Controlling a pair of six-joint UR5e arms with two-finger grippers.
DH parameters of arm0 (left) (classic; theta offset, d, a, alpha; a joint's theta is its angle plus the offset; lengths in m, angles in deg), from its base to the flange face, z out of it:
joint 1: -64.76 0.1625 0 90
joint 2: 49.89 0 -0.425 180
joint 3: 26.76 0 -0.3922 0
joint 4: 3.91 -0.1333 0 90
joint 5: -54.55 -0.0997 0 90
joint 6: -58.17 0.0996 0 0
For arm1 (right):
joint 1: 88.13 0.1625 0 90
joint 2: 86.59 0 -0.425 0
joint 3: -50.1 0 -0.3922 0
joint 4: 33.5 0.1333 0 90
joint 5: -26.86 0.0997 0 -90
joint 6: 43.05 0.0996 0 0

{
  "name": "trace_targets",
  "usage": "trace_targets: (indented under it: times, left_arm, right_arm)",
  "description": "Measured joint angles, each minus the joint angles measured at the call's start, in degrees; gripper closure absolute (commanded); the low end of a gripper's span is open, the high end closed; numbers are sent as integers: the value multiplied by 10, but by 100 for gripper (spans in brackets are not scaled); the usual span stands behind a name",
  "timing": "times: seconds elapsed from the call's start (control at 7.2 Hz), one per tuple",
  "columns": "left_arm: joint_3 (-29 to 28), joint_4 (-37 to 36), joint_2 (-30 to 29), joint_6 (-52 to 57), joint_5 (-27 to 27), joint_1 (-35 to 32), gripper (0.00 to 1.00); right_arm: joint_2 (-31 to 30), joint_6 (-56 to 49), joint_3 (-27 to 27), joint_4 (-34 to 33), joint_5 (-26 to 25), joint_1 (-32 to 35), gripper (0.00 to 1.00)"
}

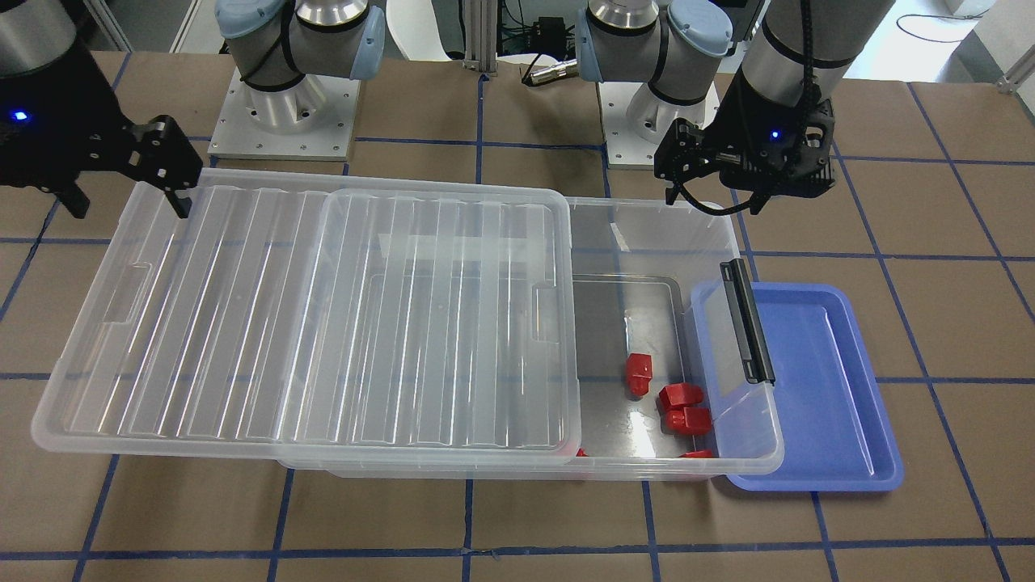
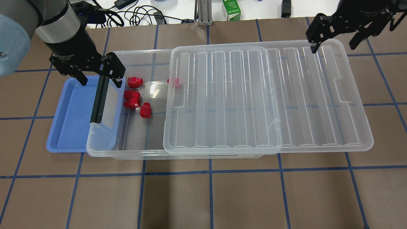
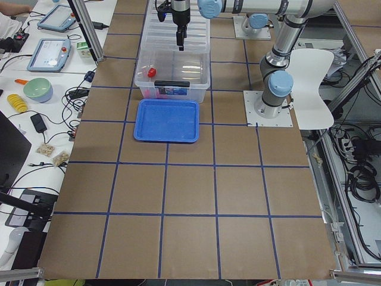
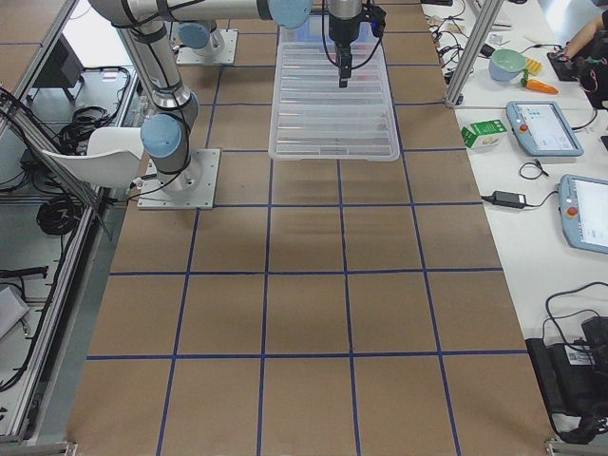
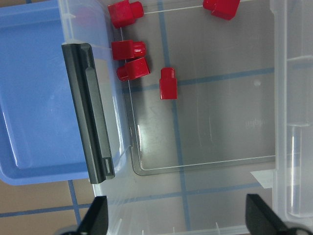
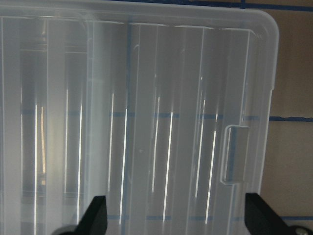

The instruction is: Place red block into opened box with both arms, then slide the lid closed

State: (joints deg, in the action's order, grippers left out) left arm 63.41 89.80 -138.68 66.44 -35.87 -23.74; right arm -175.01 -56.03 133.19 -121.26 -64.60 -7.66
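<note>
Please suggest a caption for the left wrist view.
Open left gripper above box holding five red blocks; lid partly open.

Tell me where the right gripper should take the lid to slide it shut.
Probably the short end of the lid beyond its notch: that rim juts past the box. Bring the right gripper down from above, straddling the rim.

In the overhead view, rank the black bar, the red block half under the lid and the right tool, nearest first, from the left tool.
1. Black bar, just below the left tool.
2. Red block, half under the lid.
3. Right tool, far right.
</note>
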Motion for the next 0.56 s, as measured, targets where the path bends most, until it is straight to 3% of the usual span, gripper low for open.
trace_targets:
  times: [0.56]
  left_arm:
    - [26, 8, 29, 2, 31, 0, 0]
  right_arm:
    - [-4, -215, 25, -15, 28, -175, 0]
